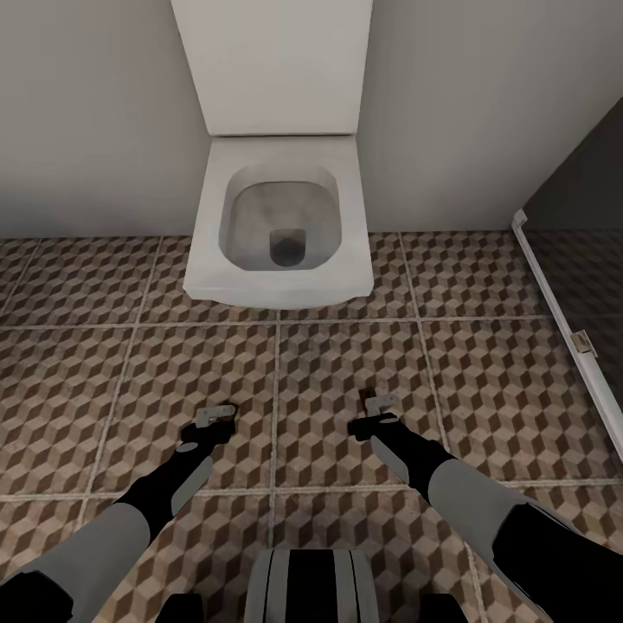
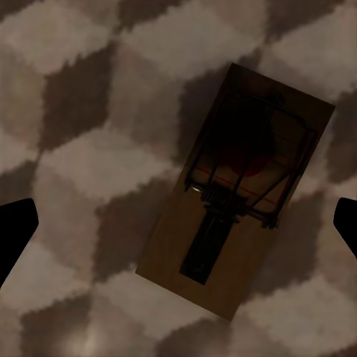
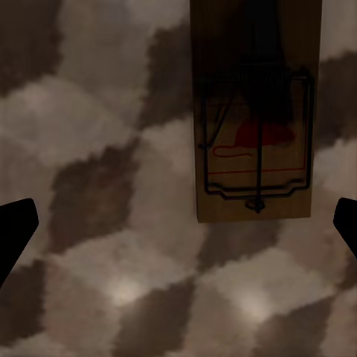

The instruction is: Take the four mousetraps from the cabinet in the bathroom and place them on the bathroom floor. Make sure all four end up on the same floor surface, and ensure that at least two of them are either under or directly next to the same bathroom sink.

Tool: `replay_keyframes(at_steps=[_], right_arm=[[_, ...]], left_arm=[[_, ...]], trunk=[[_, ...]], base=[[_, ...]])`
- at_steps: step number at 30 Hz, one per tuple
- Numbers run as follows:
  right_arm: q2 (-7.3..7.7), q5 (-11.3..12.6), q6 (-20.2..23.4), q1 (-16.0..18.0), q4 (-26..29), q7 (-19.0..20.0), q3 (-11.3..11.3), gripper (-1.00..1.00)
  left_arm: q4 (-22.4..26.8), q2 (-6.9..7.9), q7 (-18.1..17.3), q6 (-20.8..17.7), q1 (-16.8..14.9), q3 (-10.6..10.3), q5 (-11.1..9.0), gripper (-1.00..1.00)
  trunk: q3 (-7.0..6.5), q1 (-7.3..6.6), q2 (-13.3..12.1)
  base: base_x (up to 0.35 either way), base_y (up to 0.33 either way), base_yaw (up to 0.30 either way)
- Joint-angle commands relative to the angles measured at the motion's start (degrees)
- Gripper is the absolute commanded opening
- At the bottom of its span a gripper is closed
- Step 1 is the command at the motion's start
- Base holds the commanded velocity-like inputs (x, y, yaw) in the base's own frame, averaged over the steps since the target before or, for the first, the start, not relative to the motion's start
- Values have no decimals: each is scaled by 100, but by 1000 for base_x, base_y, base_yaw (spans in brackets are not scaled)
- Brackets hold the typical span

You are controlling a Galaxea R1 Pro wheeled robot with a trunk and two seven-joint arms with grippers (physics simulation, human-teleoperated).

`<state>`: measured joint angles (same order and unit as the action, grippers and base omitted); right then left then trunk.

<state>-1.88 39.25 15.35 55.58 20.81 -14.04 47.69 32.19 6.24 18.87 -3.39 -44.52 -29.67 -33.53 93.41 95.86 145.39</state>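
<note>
A white toilet (image 1: 281,234) sits at the top centre of my head view, its square bowl holding only a dark drain hole and a greyish stain, its tank against the pale wall (image 1: 95,112). At the right edge a dark glass panel in a white frame (image 1: 562,320) runs down diagonally.

Both my arms reach forward low over the bathroom floor (image 1: 484,381), whose tiles carry the brown, beige and white cube pattern. My left gripper (image 1: 214,417) is at lower centre-left and my right gripper (image 1: 378,405) at lower centre-right; each holds nothing, fingers spread wide, the dark tips sitting at opposite edges of each wrist view.

In the left wrist view a mousetrap (image 2: 238,193) lies flat on the tiles, right of centre and turned at a slant: a brown wooden rectangle with dark wire frame, a dark bar and a red spot, partly in shadow. In the right wrist view a second mousetrap (image 3: 254,119) lies flat at the upper right, squared to the frame, its top end cut off by the edge, with a red mark and red outline under the wire.
</note>
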Motion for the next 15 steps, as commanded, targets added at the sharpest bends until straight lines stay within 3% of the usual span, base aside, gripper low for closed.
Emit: replay_keyframes(at_steps=[1,15], right_arm=[[4,47,21,5,11,-46,48,100],[4,47,21,5,11,-40,46,100]], left_arm=[[15,9,54,-23,-4,-48,-27,100],[18,9,55,-36,-4,-48,-31,100]], trunk=[[3,-1,2],[3,-1,2]], base=[[0,0,0],[-38,0,0]])
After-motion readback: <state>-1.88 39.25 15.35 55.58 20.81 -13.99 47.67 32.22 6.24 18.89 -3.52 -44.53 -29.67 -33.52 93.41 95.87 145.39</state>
